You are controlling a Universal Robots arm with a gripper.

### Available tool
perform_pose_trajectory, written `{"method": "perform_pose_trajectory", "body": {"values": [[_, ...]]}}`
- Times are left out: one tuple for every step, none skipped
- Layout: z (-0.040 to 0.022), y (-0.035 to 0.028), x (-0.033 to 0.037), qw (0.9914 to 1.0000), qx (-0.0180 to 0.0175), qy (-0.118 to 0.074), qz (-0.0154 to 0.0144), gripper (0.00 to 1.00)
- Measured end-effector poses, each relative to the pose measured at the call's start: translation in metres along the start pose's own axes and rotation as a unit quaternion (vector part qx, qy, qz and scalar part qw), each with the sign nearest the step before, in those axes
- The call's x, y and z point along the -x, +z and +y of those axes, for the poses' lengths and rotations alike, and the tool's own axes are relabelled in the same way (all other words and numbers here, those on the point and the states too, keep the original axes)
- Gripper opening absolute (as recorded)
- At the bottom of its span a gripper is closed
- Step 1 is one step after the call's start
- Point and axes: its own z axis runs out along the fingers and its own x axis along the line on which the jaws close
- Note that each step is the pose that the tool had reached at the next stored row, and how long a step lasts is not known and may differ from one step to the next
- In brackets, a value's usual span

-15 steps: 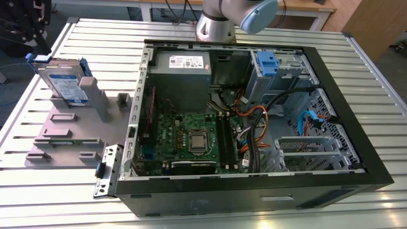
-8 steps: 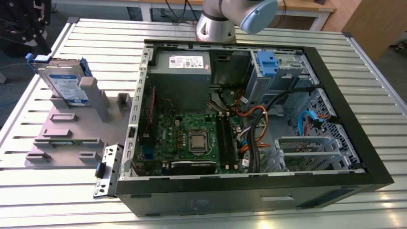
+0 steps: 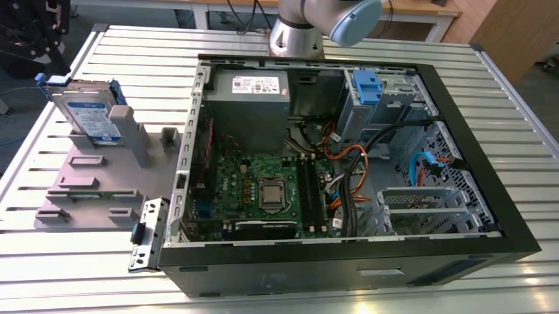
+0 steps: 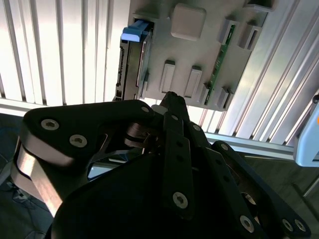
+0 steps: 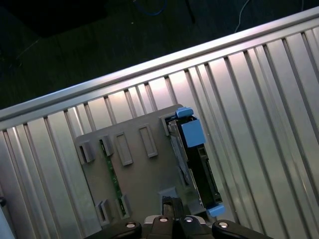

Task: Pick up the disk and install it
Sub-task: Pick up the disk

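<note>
My gripper point(image 4: 172, 98), fingers pressed together and empty, hangs above the disk point(image 4: 130, 64), which stands upright in its grey holder point(image 4: 202, 50). Pickup and installing not yet done.

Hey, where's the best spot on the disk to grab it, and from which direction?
I'd pinch the disk across its two broad faces at the free top edge, coming straight down from above. It stands on edge in the grey holder, so its lower part is hemmed in.
</note>
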Motion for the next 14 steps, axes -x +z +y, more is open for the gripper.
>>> {"method": "perform_pose_trajectory", "body": {"values": [[0.0000,0.0000,0.0000,1.00000,0.0000,0.000,0.0000,0.11],[0.0000,0.0000,0.0000,1.00000,0.0000,-0.001,0.0000,0.11],[0.0000,0.0000,0.0000,1.00000,0.0000,-0.001,0.0000,0.11],[0.0000,0.0000,0.0000,1.00000,0.0000,-0.001,0.0000,0.11],[0.0000,0.0000,0.0000,1.00000,0.0000,-0.002,0.0000,0.11],[0.0000,0.0000,0.0000,1.00000,0.0000,-0.002,0.0000,0.11],[0.0000,0.0000,0.0000,1.00000,0.0001,-0.002,0.0001,0.11],[0.0000,0.0000,0.0000,1.00000,0.0001,-0.003,0.0000,0.11],[0.0000,0.0000,0.0000,1.00000,0.0001,-0.003,0.0000,0.11],[0.0000,0.0000,0.0000,0.99999,0.0001,-0.003,0.0001,0.11],[0.0000,0.0000,0.0000,0.99999,0.0001,-0.004,0.0000,0.11],[0.0000,0.0000,0.0000,0.99999,0.0001,-0.004,0.0001,0.11],[0.0000,0.0000,0.0000,0.99999,0.0001,-0.004,0.0001,0.11],[0.0000,0.0000,0.0000,0.99999,0.0001,-0.005,0.0001,0.11]]}}
